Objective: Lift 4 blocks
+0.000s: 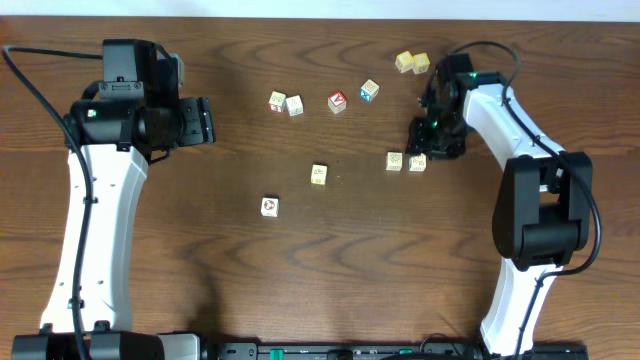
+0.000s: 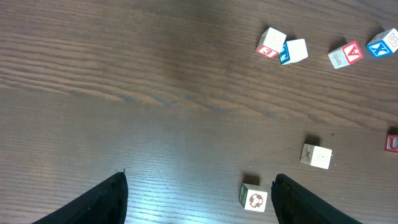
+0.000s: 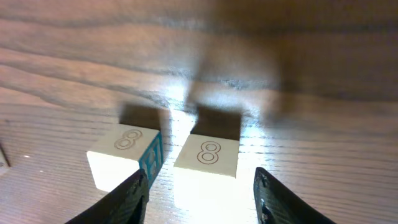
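Overhead, the left end effector [image 1: 210,122] hung open near the bench's [image 1: 300,290] left edge. The ring-marked block [image 1: 269,206] and second block [image 1: 319,174] lay mid-bench, with the third block [image 1: 394,161] and fourth block [image 1: 417,161] side by side nearer the right edge, by the right end effector [image 1: 422,152]. The left wrist view showed wide jaws. The right wrist view showed parted fingers [image 3: 134,196] straddling the fourth block without contact.
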